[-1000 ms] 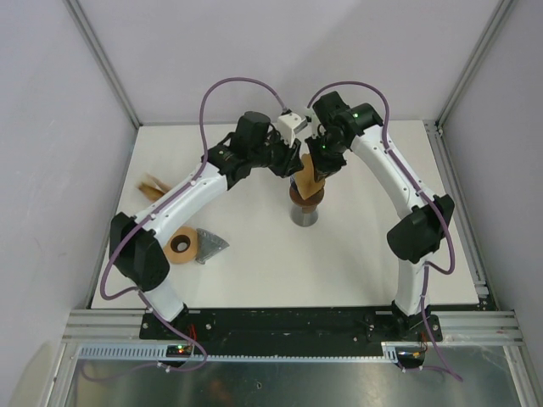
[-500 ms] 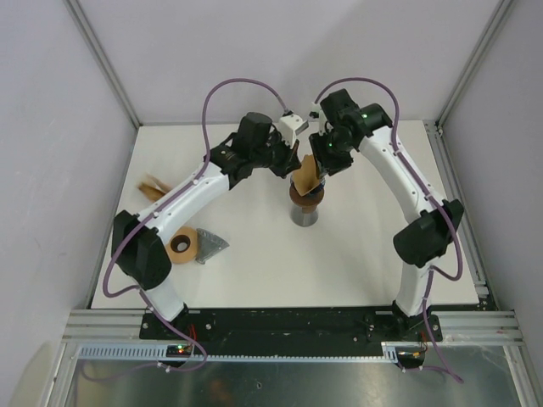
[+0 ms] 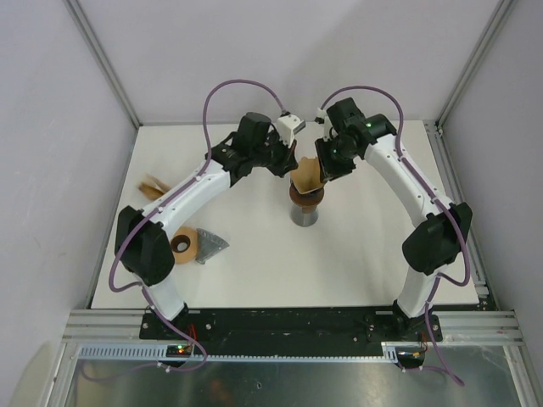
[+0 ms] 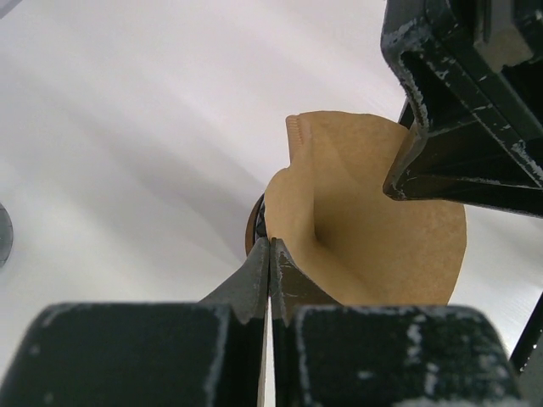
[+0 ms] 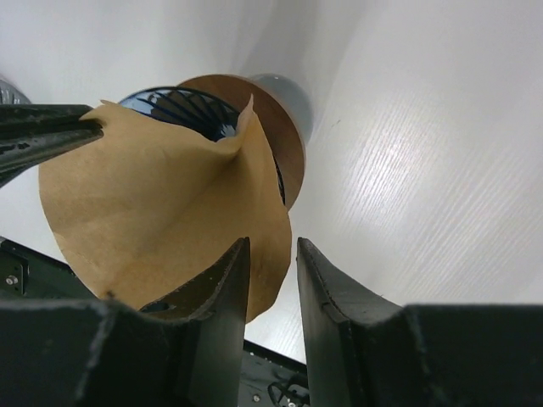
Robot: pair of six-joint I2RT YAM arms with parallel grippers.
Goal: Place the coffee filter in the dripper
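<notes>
The brown paper coffee filter (image 3: 305, 176) is spread into a cone over the dripper (image 3: 305, 197), a wooden collar with black wire ribs on a grey stand. My left gripper (image 3: 290, 165) is shut on the filter's left rim, as the left wrist view shows (image 4: 270, 248), with the filter (image 4: 382, 212) beyond it. My right gripper (image 3: 326, 168) is at the filter's right side. In the right wrist view it (image 5: 271, 254) is open, with the filter's (image 5: 161, 203) lower edge just off its left finger. The dripper (image 5: 254, 106) shows behind the filter.
A small stack of brown filters (image 3: 153, 186) lies at the table's left edge. A wooden ring (image 3: 181, 246) and a grey wedge-shaped holder (image 3: 212, 244) lie at the front left. White walls enclose the table.
My right gripper has drawn back a little to the right, away from the filter. The filter has spread wider over the dripper. The left gripper has closed on its rim.
</notes>
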